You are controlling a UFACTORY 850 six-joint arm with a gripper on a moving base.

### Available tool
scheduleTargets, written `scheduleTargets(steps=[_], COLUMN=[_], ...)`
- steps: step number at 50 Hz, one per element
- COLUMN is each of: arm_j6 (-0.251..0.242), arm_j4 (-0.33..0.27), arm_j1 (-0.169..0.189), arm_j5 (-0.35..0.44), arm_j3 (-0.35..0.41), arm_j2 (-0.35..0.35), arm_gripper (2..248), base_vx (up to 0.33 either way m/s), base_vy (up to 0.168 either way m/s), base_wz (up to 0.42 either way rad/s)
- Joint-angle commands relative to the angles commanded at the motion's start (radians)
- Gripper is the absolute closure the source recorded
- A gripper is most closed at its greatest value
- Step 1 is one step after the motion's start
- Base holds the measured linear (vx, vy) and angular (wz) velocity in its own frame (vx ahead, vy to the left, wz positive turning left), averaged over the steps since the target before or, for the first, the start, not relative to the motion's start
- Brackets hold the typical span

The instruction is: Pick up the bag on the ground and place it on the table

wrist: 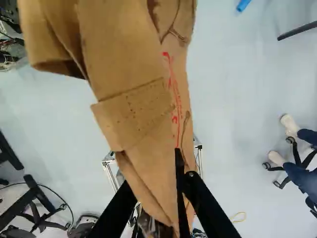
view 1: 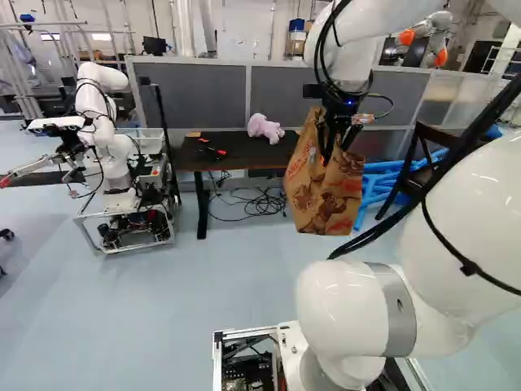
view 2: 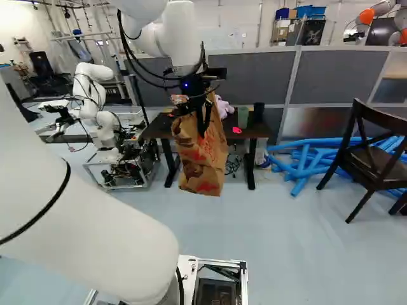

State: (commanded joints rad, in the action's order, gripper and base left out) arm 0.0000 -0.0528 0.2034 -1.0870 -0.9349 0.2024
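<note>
Your gripper (view 1: 334, 154) has the paper bag (view 1: 313, 199) pinched, hanging above the floor (view 1: 203, 301). Ahead of you: dark table (view 1: 244, 153), pink plush toy (view 1: 264, 129) on top.

Another robot (view 1: 102, 130), white, stands on metal-framed cart (view 1: 134, 247) at left of left base view. Grey partition (view 1: 203, 85) runs across back, blue bins (view 2: 311, 11) beyond. Pink plush toy (view 1: 264, 128) lies near green container (view 2: 243, 117); dark container (view 2: 258, 112) just beside that. Black cables (view 1: 262, 204) tangle on floor (view 1: 163, 309). Blue tubes (view 2: 303, 157) lie heaped near dark wooden chair (view 2: 378, 166). Yellow loop (wrist: 239, 216) shows in wrist view.
</note>
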Motion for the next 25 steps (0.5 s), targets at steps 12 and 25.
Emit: scheduleTargets(steps=[12, 25], arm_j6=[0.0, 0.0], arm_j4=[0.0, 0.0], arm_j1=[0.0, 0.0], arm_j5=[0.0, 0.0], arm_j3=[0.0, 0.0], arm_j2=[0.0, 0.0], arm_gripper=[224, 224], base_vx=[0.079, 0.028], base_vy=[-0.004, -0.001], base_wz=[-0.024, -0.001])
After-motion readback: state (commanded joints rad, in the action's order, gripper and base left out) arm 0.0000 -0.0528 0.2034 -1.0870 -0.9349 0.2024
